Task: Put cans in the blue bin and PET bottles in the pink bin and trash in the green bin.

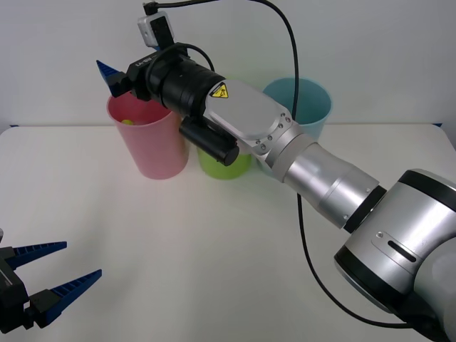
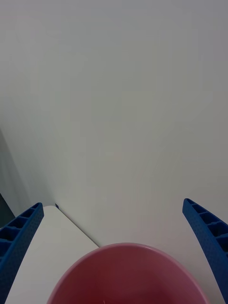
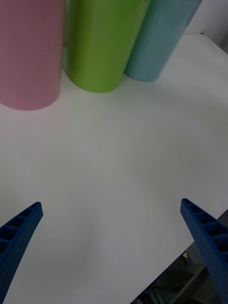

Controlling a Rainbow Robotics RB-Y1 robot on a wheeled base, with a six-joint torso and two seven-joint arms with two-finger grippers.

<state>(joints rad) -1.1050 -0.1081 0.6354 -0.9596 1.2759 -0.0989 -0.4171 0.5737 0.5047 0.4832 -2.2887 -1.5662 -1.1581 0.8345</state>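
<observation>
Overhead, right gripper (image 2: 114,251) fingers (image 2: 19,242) spread wide, empty, above pink bin (image 2: 128,275).

White tabletop (image 1: 214,242). Three bins upright in a row at its far edge: pink bin (image 1: 153,146), green bin (image 1: 222,165) beside it, blue bin (image 1: 308,107) next. Nothing else on it.

The right arm covers most of the green bin (image 1: 224,165) and the near side of the blue bin (image 1: 313,107) in the front view, and it hides all but one blue fingertip of the right claw (image 1: 114,80). Inside the pink bin (image 1: 149,139) a small yellow-green spot (image 1: 127,121) is too small to identify. The left wrist view cuts off the tops of all three bins.
</observation>
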